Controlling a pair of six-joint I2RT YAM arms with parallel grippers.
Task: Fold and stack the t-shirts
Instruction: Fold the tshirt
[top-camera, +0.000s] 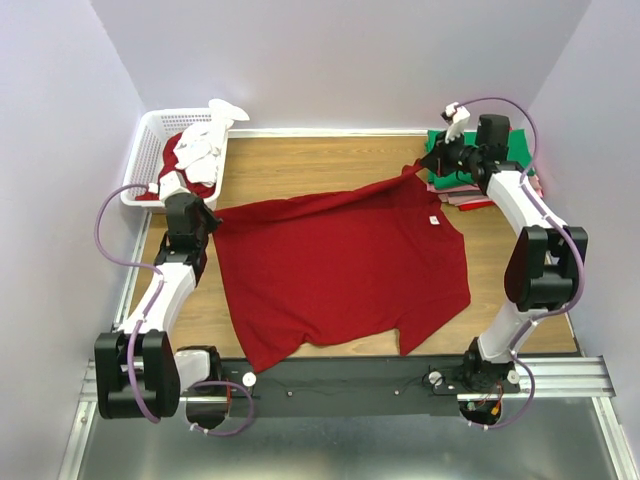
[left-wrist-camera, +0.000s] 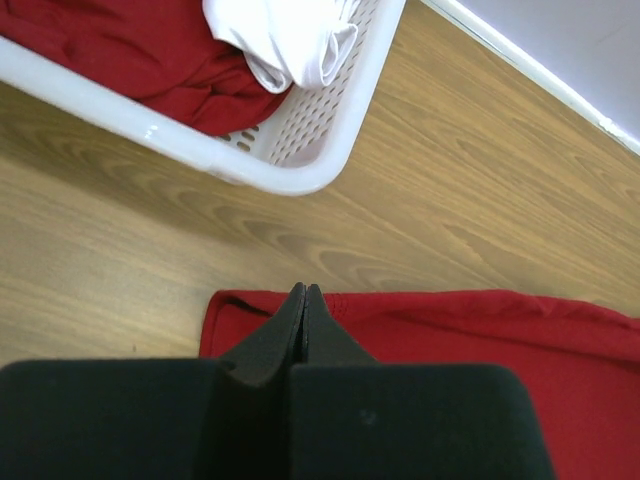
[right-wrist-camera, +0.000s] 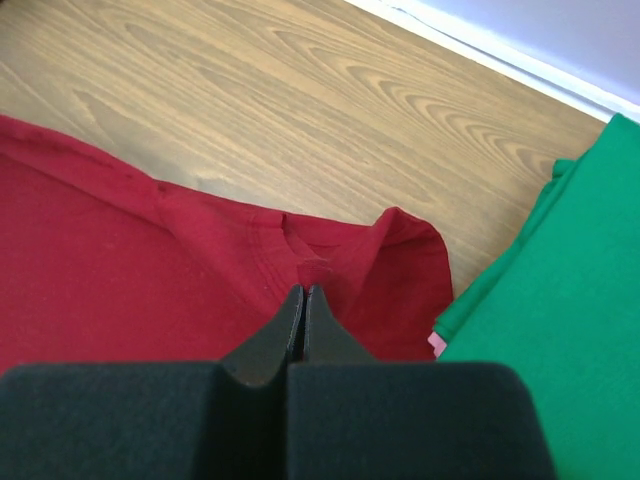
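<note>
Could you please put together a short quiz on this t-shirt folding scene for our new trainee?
1. True or false: the white basket holds both red cloth and white cloth.
2. Which colour tops the folded stack beside the right claw? A green, B white, C blue.
3. Fill in: the left claw and the right claw are both shut on the ____.

Key: 1 true; 2 A; 3 dark red t-shirt, spread on the table and pinched at opposite ends of its far edge.
</note>
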